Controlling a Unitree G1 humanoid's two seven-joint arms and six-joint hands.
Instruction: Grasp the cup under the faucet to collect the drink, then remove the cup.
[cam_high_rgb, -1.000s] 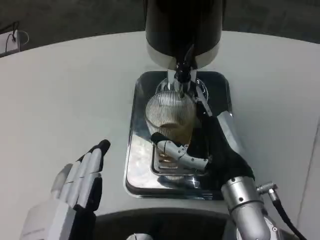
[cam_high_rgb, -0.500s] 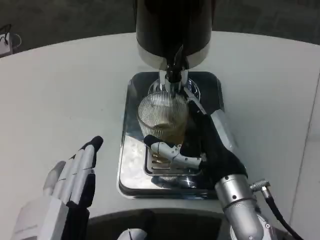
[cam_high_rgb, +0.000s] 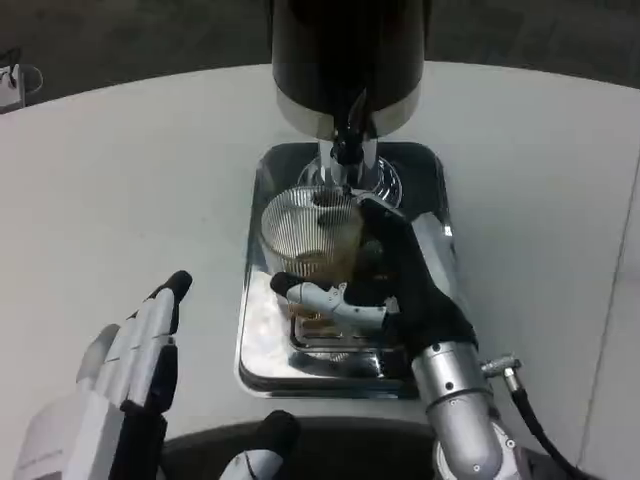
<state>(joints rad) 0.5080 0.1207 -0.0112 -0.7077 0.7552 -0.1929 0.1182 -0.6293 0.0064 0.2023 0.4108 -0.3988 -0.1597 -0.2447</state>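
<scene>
Ribbed cup (cam_high_rgb: 310, 235), part-filled, is held by the right robot hand (cam_high_rgb: 395, 285) on the steel tray (cam_high_rgb: 262, 345) just before the faucet (cam_high_rgb: 347, 140); left robot hand (cam_high_rgb: 135, 360) is spread, empty, over the worktop (cam_high_rgb: 130, 180); level, slow withdrawal is advised.

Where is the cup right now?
In the head view, centre: the cup sits over the metal tray, just below the faucet, gripped by the right hand.

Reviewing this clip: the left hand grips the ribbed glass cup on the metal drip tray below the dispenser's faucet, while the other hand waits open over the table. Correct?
Not quite. In the head view it is the right hand that grips the ribbed glass cup on the metal drip tray below the dispenser's faucet. The left hand is the one waiting open over the table.
</scene>
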